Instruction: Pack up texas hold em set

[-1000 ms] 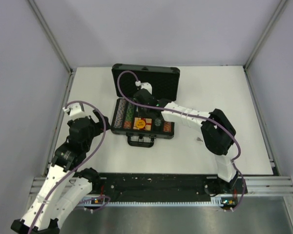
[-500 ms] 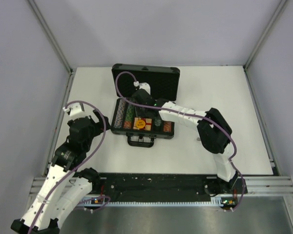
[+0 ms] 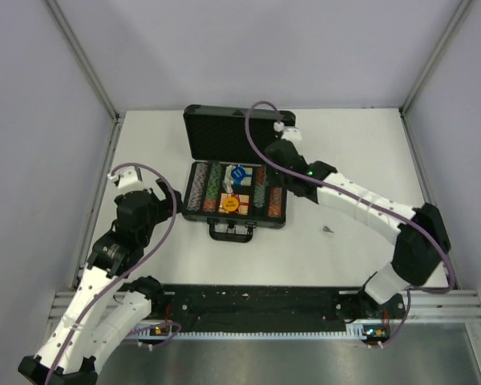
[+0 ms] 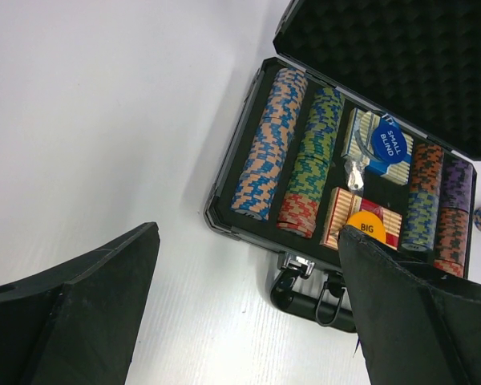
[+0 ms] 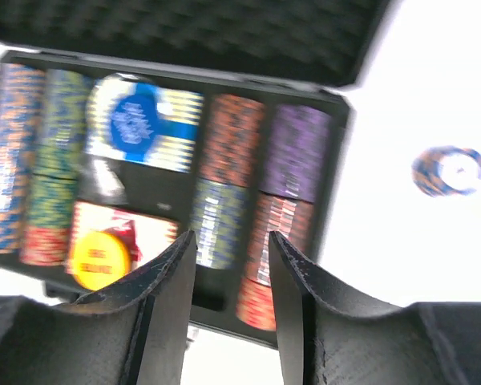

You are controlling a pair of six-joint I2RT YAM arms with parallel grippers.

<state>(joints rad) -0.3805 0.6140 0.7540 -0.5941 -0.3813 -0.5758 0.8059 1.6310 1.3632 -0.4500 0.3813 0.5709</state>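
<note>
Nearest to me, the left gripper [image 4: 248, 233] hangs above the white table [image 3: 144, 152], just to the left of the set. Its two black fingers [image 4: 88, 289] are spread wide with nothing between them. A small grey object [image 3: 327, 230], too small to make out, lies alone on the table to the right of the case handle.

The black case [image 3: 194, 215] sits in the middle of the table, lying open with its handle [image 3: 231, 233] facing the arms. Rows of chips [image 4: 268, 144] fill the two left channels of the tray, blue and salmon stacks beside green and red ones. Two more rows on the right [image 5: 232, 136] are orange, purple and darker mixed colours.

Between them, in the nearer middle slot, is the red card box [image 4: 341, 218] with a yellow round button [image 4: 370, 228] marked "BIG" lying on it. Behind it the blue card box [image 4: 399, 168] carries a blue button [image 4: 387, 143] reading "SMALL BLIND". A small silvery piece [image 4: 354, 172] rests against that box.

A short stack of chips lies on the table just right of the case, outside it.

The right gripper [image 5: 231, 241] is above the right half of the tray, its fingers only narrowly parted and holding nothing. Farthest back, the foam-lined lid [image 3: 239, 132] stands open behind the tray.
</note>
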